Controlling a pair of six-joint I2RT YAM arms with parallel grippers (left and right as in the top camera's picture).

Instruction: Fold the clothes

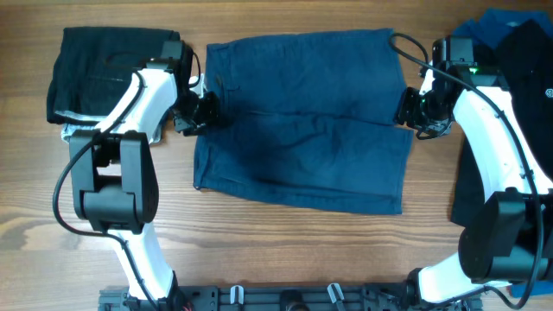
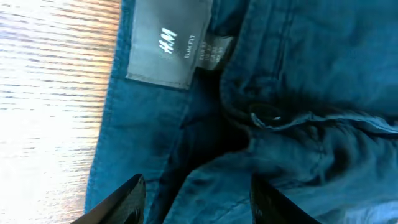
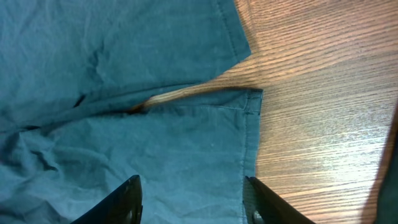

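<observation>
Shorts (image 1: pixel 302 121) are laid flat mid-frame on the surface (image 1: pixel 259 233). Left fingers (image 2: pixel 124 202) and right fingers (image 3: pixel 127 199) are spread, nothing pinched. Fold judged pending; both ends must be pinched next.

My left arm (image 1: pixel 143 91) and right arm (image 1: pixel 488 121) reach inward toward each other; I see the left gripper (image 2: pixel 196 186) with jaws parted; right gripper (image 3: pixel 191 185) likewise, seemingly clasping nothing.
</observation>
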